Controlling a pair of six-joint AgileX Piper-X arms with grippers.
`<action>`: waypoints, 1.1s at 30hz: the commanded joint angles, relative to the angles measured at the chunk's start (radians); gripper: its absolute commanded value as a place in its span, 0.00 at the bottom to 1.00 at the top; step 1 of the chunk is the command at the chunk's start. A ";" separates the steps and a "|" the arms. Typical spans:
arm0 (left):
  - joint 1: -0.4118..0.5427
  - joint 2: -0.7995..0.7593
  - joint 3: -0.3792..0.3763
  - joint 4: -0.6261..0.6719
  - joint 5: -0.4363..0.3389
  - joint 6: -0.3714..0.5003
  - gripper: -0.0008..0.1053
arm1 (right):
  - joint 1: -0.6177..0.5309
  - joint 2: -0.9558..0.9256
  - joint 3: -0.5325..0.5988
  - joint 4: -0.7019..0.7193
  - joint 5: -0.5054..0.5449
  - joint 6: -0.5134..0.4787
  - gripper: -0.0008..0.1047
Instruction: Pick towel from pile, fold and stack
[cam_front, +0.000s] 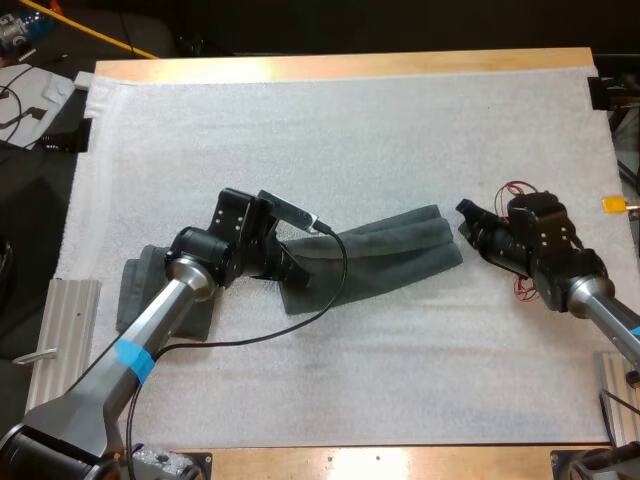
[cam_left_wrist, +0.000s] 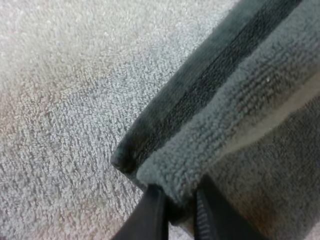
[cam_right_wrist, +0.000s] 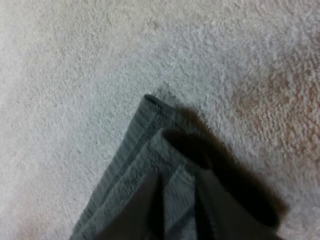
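Two dark grey-green towels lie on the white mat (cam_front: 350, 130). The long towel (cam_front: 390, 255) stretches across the mat's middle between two grippers. The left gripper (cam_front: 295, 272) is clenched on the hem at its left end, and the right gripper (cam_front: 466, 212) is closed on nothing just past its right end. The folded towel (cam_front: 135, 290) lies just left of it, partly covered by the left arm (cam_front: 150, 325).

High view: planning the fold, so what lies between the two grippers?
In the high view, only the long dark grey-green towel spans from the left gripper to the right gripper, lying on the white mat.
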 joint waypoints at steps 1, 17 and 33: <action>-0.002 -0.013 -0.005 -0.015 -0.011 -0.006 0.40 | -0.002 -0.020 -0.008 -0.050 -0.014 -0.003 0.40; 0.000 -0.185 -0.040 0.119 -0.017 0.002 0.62 | 0.000 -0.141 -0.021 -0.095 -0.098 -0.227 0.64; -0.001 -0.525 -0.039 0.283 0.147 -0.199 0.62 | -0.002 -0.287 -0.186 0.423 -0.077 -0.568 0.66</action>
